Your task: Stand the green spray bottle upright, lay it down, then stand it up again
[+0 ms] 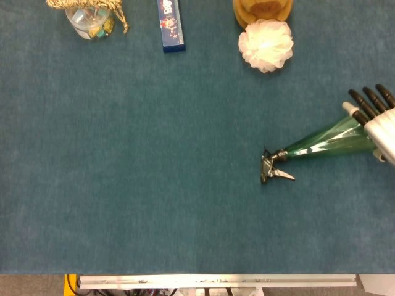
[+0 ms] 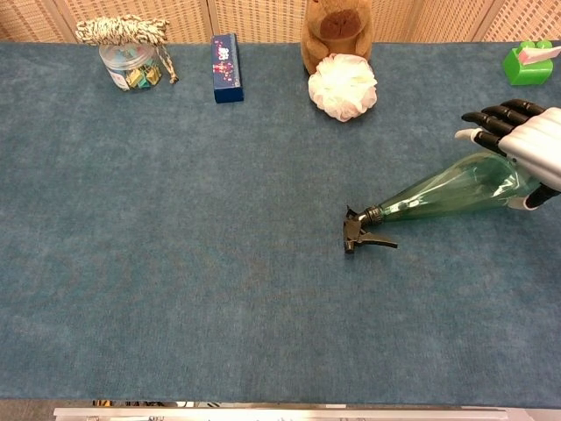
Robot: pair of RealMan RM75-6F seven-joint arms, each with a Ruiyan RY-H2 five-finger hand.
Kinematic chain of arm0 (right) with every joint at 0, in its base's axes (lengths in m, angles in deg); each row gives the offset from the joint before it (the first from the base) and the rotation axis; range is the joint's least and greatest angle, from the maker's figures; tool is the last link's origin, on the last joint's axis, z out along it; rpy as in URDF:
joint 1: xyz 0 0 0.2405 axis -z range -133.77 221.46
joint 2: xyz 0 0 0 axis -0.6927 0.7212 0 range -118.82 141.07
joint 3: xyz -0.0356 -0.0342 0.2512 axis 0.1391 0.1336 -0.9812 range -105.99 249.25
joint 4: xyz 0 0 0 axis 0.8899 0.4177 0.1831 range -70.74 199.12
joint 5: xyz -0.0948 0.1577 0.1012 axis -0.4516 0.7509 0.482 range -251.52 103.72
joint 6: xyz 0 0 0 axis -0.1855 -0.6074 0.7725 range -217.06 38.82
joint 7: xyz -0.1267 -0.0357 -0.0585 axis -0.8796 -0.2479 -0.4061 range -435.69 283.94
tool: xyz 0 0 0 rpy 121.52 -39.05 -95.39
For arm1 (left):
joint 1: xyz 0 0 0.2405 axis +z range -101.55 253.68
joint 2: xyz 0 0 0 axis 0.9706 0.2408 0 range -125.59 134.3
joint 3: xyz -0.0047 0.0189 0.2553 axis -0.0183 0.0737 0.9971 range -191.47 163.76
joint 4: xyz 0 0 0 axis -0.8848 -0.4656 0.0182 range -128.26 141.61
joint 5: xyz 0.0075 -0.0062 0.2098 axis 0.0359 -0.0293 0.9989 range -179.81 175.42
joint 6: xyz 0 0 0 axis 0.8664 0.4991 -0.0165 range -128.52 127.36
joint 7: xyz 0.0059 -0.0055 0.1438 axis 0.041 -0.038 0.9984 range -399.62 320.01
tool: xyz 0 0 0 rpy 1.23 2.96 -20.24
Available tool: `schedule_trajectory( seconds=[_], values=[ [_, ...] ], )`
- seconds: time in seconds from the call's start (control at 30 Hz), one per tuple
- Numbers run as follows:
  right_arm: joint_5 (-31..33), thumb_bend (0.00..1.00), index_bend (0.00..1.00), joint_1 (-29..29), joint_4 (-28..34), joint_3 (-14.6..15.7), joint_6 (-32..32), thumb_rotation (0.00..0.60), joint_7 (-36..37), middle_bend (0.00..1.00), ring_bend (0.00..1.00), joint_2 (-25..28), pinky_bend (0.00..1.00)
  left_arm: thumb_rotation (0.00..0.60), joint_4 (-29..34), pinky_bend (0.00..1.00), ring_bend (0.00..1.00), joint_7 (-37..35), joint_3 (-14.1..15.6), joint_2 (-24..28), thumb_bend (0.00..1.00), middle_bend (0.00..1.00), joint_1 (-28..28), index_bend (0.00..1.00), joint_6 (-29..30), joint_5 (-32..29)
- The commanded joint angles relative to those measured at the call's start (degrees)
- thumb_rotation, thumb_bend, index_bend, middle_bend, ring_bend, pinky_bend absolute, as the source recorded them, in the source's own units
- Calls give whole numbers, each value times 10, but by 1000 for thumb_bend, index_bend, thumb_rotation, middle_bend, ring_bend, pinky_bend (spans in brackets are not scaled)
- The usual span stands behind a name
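Note:
The green spray bottle (image 1: 324,142) (image 2: 451,190) is a clear green cone with a black trigger head (image 1: 273,169) (image 2: 361,233). Its head points left and low, near the cloth, while its wide base lies at the right. My right hand (image 1: 374,121) (image 2: 524,143) grips the bottle's base at the right edge of both views, its black fingers nearly straight. The bottle lies flat on its side. My left hand shows in neither view.
Along the far edge stand a glass jar with rope (image 2: 128,54), a blue box (image 2: 226,68), a brown plush toy (image 2: 333,32) and a white puff (image 2: 343,87). A green object (image 2: 527,63) sits at the far right corner. The blue cloth (image 2: 193,246) covers the table.

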Motion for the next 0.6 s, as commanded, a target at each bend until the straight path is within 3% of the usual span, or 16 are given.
schedule_trajectory(
  seconds=[0.03,0.17,0.3,0.6],
  values=[
    [9,0,138,0,-6,-7,1,600,-1,31,0,-1,82,600,1,698,391,1,-1,1,128,349,-1,336,-1,-1],
    [15,0,138,1,6,-6,-6,600,19,30,0,9,82,600,2,698,391,1,-2,1,128,349,-2,336,-2,-3],
    [11,0,132,-1,58,10,-28,600,47,31,0,48,82,600,1,698,391,2,-1,0,128,349,-1,336,-2,-2],
    [41,0,127,-18,182,21,-83,600,8,38,0,123,82,600,1,698,391,7,0,-1,128,349,-2,336,-4,-1]
  ],
)
